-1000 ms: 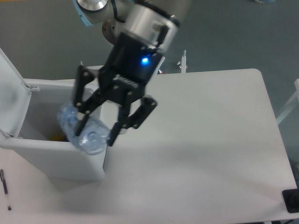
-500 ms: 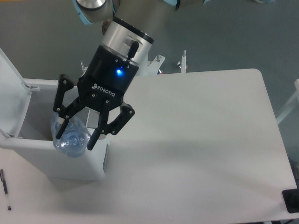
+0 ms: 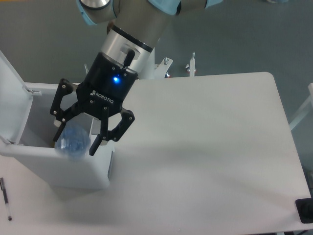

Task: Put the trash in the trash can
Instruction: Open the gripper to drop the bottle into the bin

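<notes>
The trash in view is a clear plastic bottle (image 3: 73, 142), looking slightly blurred. It is falling from between the black fingers of my gripper (image 3: 74, 142) over the open white trash can (image 3: 58, 171) at the left of the table. The gripper points down into the can's opening near its front right corner, and its fingers are opening to let the bottle go. The bottle's lower end overlaps the can's front rim in the picture. The can's lid (image 3: 12, 98) stands raised at the far left.
A thin black pen (image 3: 5, 198) lies on the white table (image 3: 210, 147) in front of the can at the bottom left. A black object (image 3: 305, 210) sits at the table's bottom right corner. Metal fittings (image 3: 191, 66) stick up behind the back edge.
My gripper has carried the bottle leftward from above the can's right wall to over its opening. The bottle now looks smaller and blurrier between the fingers.
</notes>
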{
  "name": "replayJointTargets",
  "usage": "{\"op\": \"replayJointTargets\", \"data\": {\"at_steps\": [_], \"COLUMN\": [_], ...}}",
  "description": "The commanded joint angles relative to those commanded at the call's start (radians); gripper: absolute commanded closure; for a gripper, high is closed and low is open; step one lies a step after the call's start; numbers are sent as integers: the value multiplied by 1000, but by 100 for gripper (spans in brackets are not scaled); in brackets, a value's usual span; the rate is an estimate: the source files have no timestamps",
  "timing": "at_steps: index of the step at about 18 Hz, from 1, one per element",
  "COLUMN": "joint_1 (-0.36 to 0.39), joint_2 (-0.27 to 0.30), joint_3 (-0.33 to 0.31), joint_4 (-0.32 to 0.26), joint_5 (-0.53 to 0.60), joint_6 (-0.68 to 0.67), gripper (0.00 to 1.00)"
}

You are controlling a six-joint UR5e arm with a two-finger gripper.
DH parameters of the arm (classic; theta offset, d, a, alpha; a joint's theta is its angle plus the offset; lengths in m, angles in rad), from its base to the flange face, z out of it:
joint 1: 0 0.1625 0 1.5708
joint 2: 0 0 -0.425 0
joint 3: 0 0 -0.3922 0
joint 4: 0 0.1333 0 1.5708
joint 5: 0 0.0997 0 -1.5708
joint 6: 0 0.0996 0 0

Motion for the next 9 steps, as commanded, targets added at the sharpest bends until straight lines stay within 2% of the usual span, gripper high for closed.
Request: {"op": "replayJointTargets", "data": {"at_steps": [1, 5, 9], "joint_1": [0, 2, 75], "joint_2": [-2, -11, -11], "joint_3": [2, 12, 20], "joint_4": [0, 8, 21], "joint_5": [0, 0, 0], "joint_6": [9, 28, 57], "gripper": [0, 0, 0]}}
